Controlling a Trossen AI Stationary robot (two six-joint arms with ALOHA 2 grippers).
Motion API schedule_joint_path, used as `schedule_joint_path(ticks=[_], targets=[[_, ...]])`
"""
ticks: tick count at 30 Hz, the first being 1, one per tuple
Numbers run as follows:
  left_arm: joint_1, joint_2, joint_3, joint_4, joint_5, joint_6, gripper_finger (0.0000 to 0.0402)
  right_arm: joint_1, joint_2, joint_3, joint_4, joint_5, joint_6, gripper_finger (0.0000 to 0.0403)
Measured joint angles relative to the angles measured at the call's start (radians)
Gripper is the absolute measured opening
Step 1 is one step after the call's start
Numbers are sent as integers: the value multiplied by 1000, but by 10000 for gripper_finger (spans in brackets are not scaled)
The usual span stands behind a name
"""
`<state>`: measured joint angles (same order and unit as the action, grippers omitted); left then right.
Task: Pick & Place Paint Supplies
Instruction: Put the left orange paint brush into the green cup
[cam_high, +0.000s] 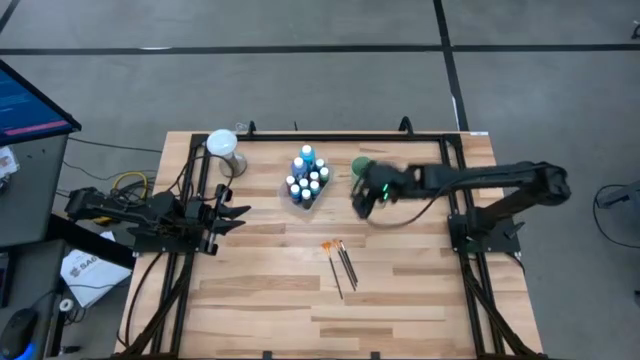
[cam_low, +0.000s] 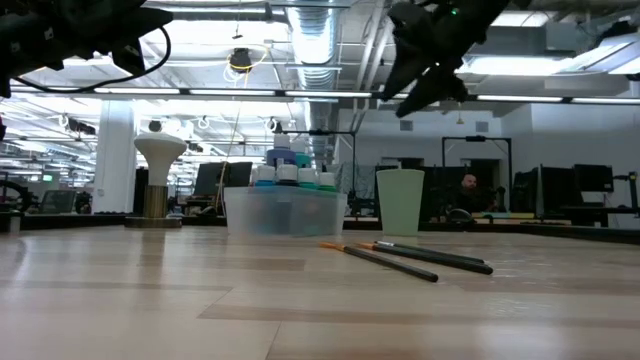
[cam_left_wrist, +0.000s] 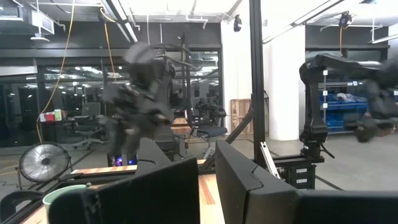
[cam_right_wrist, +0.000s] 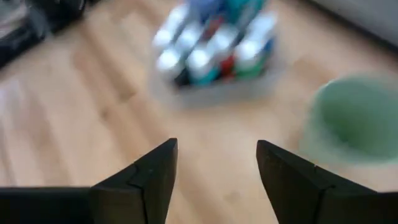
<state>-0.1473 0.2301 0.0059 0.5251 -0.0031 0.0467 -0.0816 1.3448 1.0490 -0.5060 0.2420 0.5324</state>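
Note:
Several small white-capped paint bottles and taller blue bottles (cam_high: 308, 178) stand in a clear tray (cam_low: 285, 215) at the table's far middle; the right wrist view shows them blurred (cam_right_wrist: 211, 50). A green cup (cam_high: 362, 164) stands just right of the tray. Three thin dark brushes (cam_high: 342, 264), two orange-tipped, lie flat on the wood nearer the front. My right gripper (cam_right_wrist: 216, 146) hangs open above the table, beside the cup and right of the tray (cam_high: 360, 198), with nothing between its fingers. My left gripper (cam_high: 240, 212) rests shut at the table's left.
A white mushroom-shaped stand (cam_high: 222, 146) sits at the far left of the table. Black frame rails (cam_high: 455, 175) run along the table's sides and far edge. Bare wood lies around the brushes and toward the front edge.

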Motion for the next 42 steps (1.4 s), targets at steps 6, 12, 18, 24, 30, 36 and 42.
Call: schedule_joint_path(ticks=[6,12,18,24,30,36,42], targets=[[0,0,0,0,0,0,1,177,200,88,-39,-1,201,220],[0,0,0,0,0,0,1,248,427,277,-176,2,342,234],[0,0,0,0,0,0,1,272,637,518,-360,-4,395,229],[0,0,0,0,0,0,1,278,779,713,-467,-24,428,238],[0,0,0,0,0,0,1,262,880,812,-516,-82,461,250],[0,1,0,2,0,0,1,246,952,831,-540,-158,475,249],[0,8,0,5,0,0,1,244,967,831,-527,-169,482,249]])
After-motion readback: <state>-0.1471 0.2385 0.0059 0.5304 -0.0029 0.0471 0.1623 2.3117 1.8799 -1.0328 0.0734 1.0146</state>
